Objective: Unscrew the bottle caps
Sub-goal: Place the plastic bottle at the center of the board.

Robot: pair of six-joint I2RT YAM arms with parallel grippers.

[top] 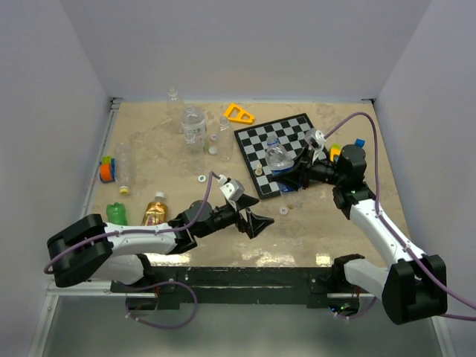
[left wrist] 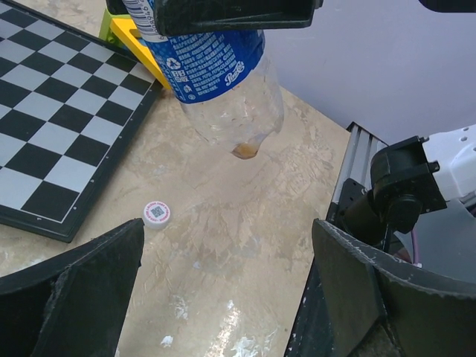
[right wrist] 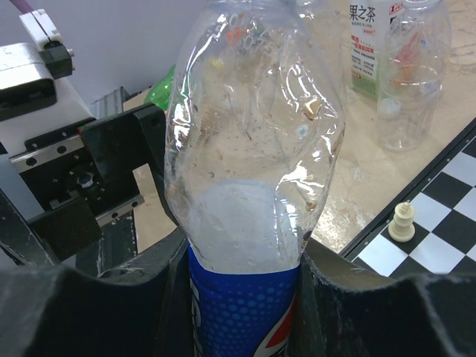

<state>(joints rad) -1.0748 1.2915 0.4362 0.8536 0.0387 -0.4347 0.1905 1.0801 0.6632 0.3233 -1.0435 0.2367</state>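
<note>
Clear blue-label bottle [right wrist: 253, 186] gripped, crumpled, white cap [left wrist: 157, 213] lying loose

I count seven bottles from here: three clear bottles [top: 195, 126] standing at the back, one clear bottle lying down [top: 123, 162] on the left, one amber bottle [top: 155, 210], one green bottle [top: 116, 213] and one bottle with a blue label [top: 277, 158]. I make out four small white caps [top: 283, 210] lying loose, one chessboard [top: 290, 132], one pale chess piece [top: 259, 172] and one yellow triangle [top: 238, 113]; the coloured bits [top: 108, 169] at either edge are too small for me to count
</note>
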